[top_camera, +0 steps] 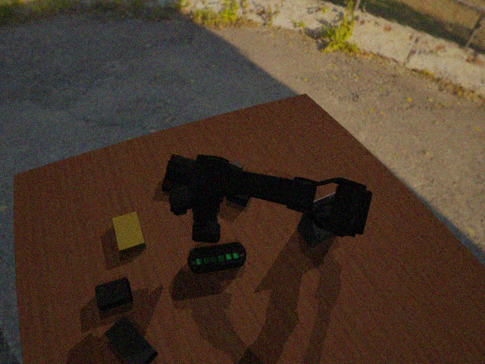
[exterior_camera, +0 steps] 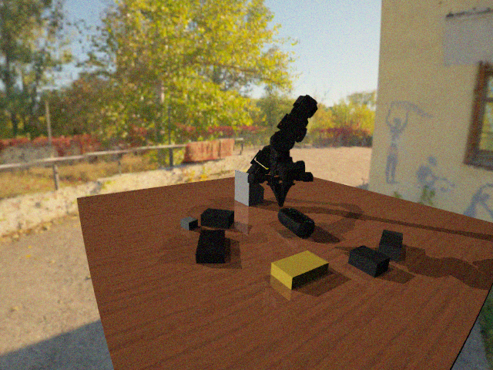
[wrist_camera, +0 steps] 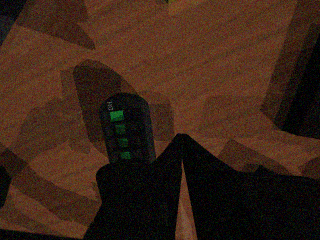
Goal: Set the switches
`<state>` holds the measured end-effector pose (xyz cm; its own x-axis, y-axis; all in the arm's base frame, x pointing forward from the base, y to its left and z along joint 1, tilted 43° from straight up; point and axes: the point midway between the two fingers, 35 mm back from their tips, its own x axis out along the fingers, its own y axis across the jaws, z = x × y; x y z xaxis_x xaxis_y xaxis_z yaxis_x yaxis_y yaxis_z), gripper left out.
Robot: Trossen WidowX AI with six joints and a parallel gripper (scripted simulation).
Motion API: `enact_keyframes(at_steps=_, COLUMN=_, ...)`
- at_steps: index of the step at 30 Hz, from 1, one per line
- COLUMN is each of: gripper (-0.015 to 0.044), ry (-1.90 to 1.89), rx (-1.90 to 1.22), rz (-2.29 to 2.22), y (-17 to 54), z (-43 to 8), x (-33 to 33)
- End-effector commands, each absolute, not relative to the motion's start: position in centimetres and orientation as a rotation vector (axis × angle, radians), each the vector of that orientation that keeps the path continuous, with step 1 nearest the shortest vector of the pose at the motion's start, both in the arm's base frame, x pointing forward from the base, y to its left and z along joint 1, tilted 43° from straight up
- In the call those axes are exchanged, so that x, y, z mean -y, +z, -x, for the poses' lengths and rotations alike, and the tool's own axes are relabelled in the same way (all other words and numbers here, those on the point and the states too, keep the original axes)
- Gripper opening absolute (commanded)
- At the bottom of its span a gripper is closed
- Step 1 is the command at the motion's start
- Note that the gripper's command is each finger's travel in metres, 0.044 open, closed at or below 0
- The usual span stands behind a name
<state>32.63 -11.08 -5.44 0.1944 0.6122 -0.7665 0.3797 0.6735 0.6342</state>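
Observation:
The dark controller unit [top_camera: 216,268] [exterior_camera: 296,223] [wrist_camera: 136,106] sits on the bench with its switch face up. In the top view its row shows green patches, bright at the left end and at the two right-hand switches, dimmer between. The wrist view shows four green patches below a small "ON" mark; the unit's lower end is hidden behind the gripper. The label underneath is out of sight. My gripper [top_camera: 205,240] [exterior_camera: 281,204] [wrist_camera: 181,138] is shut and empty, pointing down, above and to one side of the unit. I cannot tell its exact height.
A yellow block [top_camera: 128,230] [exterior_camera: 299,266], a dark block [top_camera: 113,294] [exterior_camera: 367,260] and a tilted dark piece [top_camera: 131,341] [exterior_camera: 390,244] lie on one side. Two dark blocks [exterior_camera: 209,247] [exterior_camera: 217,218] and a small grey cube [exterior_camera: 189,223] lie on another. A pale panel [exterior_camera: 241,187] stands by the arm's base.

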Motion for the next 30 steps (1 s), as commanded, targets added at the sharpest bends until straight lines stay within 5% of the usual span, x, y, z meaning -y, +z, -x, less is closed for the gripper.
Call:
enact_keyframes(at_steps=1, gripper=0.0, ry=0.553, rx=-1.458, rz=-0.984, y=-6.5, z=-26.5, x=6.9)
enact_keyframes(at_steps=30, gripper=0.0, ry=0.611, rx=-1.445, rz=-1.008, y=-8.5, z=-25.8, x=4.3)
